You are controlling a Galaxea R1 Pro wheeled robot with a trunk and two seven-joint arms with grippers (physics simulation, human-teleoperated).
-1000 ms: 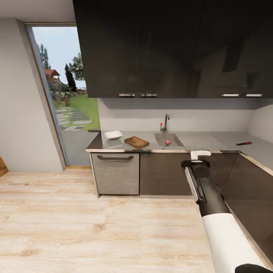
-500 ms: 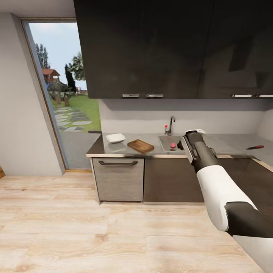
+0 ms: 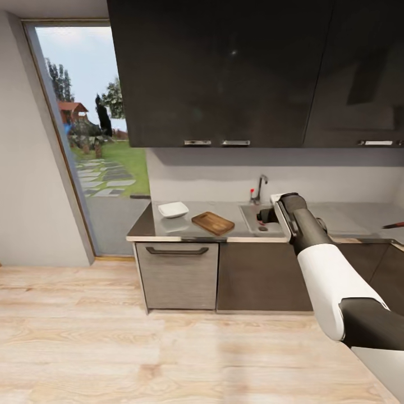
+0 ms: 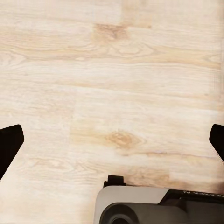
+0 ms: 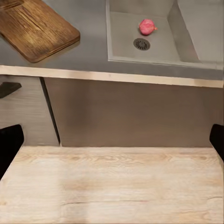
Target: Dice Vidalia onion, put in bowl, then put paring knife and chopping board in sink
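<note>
Now right arm (image 3: 314, 241) nearer sink (image 3: 252, 216)

The chopping board (image 5: 36, 28) was dark, grained wood. The sink (image 5: 161, 44) looked like matt grey metal, the countertop (image 3: 168, 225) smooth and reflective. The floor (image 4: 112, 84) was pale wood. The bowl (image 3: 173, 210) seemed glossy white, perhaps ceramic.

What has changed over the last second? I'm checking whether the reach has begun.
The right arm swung up from hanging low before the cabinets and now stretches toward the sink, covering the onion. The camera shifted too. Bowl, chopping board and knife lie where they were; nothing is grasped.
</note>
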